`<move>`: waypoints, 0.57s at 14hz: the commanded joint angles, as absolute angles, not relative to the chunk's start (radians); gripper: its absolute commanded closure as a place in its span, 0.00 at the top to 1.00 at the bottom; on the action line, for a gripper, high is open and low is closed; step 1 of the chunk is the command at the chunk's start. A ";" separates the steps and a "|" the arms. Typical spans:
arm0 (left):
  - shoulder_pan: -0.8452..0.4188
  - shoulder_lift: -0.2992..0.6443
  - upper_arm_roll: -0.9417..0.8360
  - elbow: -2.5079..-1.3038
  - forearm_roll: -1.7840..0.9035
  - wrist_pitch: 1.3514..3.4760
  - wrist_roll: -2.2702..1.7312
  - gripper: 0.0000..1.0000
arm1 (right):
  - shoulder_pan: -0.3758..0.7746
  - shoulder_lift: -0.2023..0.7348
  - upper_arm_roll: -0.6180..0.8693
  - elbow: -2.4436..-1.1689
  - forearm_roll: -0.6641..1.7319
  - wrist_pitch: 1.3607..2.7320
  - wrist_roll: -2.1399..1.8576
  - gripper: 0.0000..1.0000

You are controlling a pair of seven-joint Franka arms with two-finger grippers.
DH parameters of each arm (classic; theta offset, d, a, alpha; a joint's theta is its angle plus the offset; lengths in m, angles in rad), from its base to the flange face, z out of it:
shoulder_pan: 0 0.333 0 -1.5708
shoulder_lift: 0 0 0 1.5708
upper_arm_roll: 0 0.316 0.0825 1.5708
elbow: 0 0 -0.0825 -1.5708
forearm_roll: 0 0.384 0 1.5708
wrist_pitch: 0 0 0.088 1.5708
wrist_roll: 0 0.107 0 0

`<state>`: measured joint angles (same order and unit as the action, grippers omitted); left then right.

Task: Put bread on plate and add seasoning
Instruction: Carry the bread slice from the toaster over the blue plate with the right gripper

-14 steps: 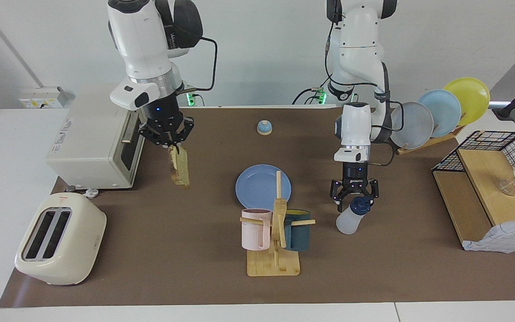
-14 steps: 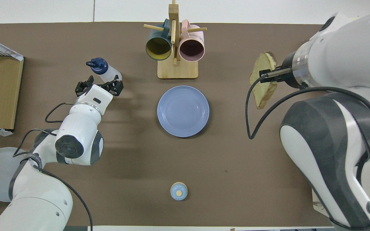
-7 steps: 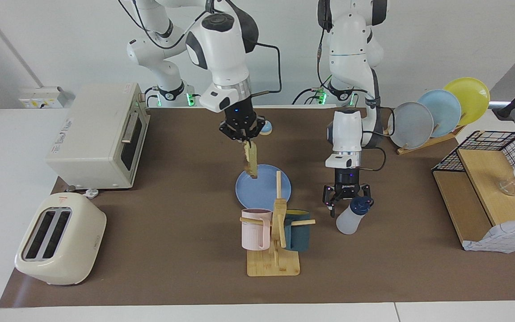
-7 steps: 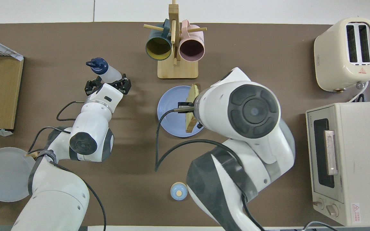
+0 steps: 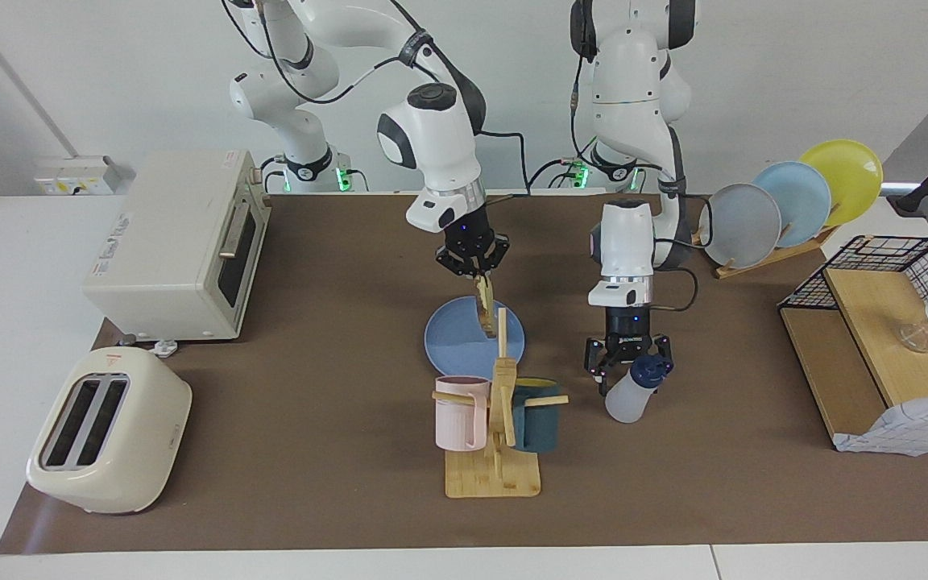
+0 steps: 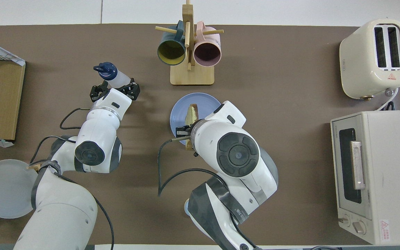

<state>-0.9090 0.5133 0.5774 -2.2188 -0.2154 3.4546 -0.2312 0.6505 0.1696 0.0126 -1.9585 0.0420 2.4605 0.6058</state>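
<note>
Plate [image 5: 464, 342]: blue, flat on the desk, landmark.
Bread [image 5: 485, 310]: hangs edge-down over the plate, pinched at its upper edge in the closed jaws of the right gripper [image 5: 474, 269].
Seasoning [image 5: 631, 391]: bottle standing beside the plate toward the left arm's end; left gripper [image 5: 627, 360], jaws spread wide, empty, at its body.

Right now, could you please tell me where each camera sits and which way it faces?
Facing view: high across the table, looking back at the robots; both arms show, bases at top.
Overhead view: high above the robots' end, looking steeply down; arms enter from the bottom.
Shared: right end effector holding square tan toast slice over round medium-blue plate; left end effector open by translucent navy-capped squeeze bottle.
</note>
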 commanded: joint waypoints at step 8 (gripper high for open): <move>-0.913 0.561 0.588 -2.197 -0.271 3.502 -0.258 1.00 | 0.644 0.170 0.005 -2.048 0.038 2.657 0.508 0.00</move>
<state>-0.9084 0.5386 0.5779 -2.2173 -0.2383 3.4813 -0.2465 0.6663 0.1800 0.0038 -1.9975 0.0410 2.5883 0.5586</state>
